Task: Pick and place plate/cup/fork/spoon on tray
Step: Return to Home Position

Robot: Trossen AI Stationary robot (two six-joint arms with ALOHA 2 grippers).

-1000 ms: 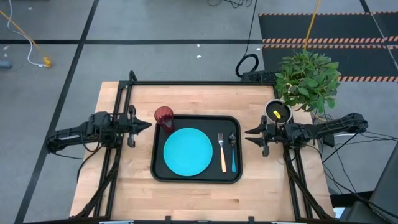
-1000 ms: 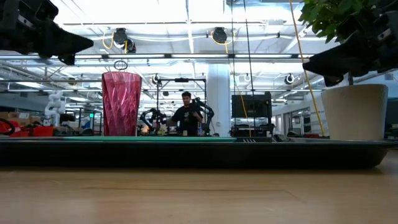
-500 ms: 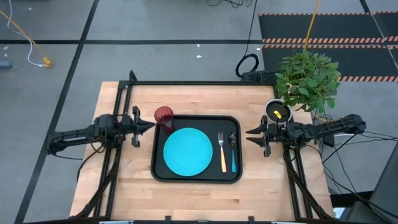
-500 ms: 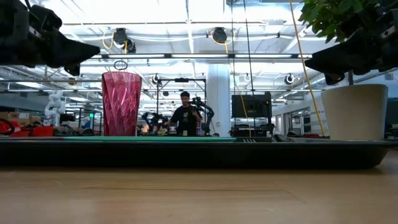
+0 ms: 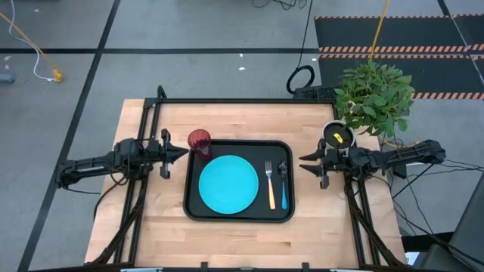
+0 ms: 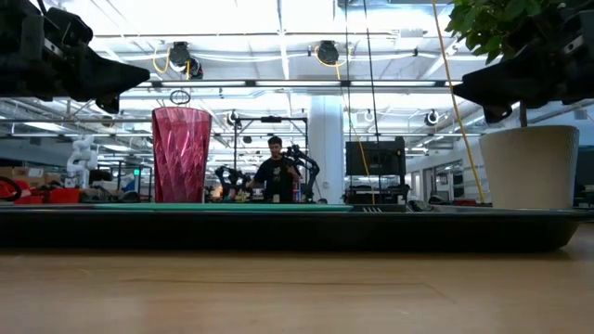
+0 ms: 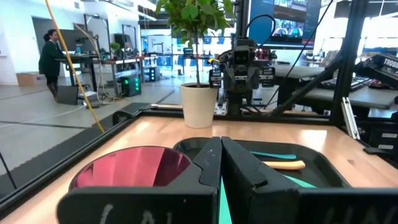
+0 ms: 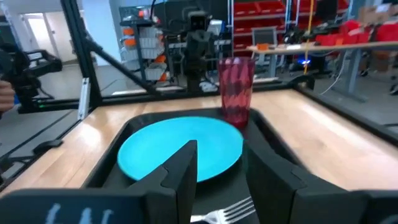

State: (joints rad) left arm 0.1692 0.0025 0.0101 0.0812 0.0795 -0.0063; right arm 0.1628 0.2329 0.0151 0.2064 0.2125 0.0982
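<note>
a: two grippers, neither holding anything. the left gripper (image 5: 180, 152) has its fingers pressed together, as its wrist view shows, and it hangs just left of the cup (image 5: 200, 140). the right gripper (image 5: 304, 161) has its fingers spread with a gap between them, and it hangs off the right edge of the tray (image 5: 239, 215).

b: how much is done?

a: most of it, i'd judge. the plate (image 5: 229, 183) lies flat in the tray's left half, and the fork (image 5: 270, 184) and spoon (image 5: 283, 183) lie side by side in the right half, handles toward the near edge.

b: and the cup?

a: upright at the tray's far left corner. from above its rim overlaps that corner, but i cannot tell whether its base stands inside the tray or on the table (image 5: 151, 219) beside it.

b: what does it look like?

a: small, dark red, see-through, with faceted sides, wider at the mouth. if it is outside, it's the one piece left, and the left arm is nearest.
</note>
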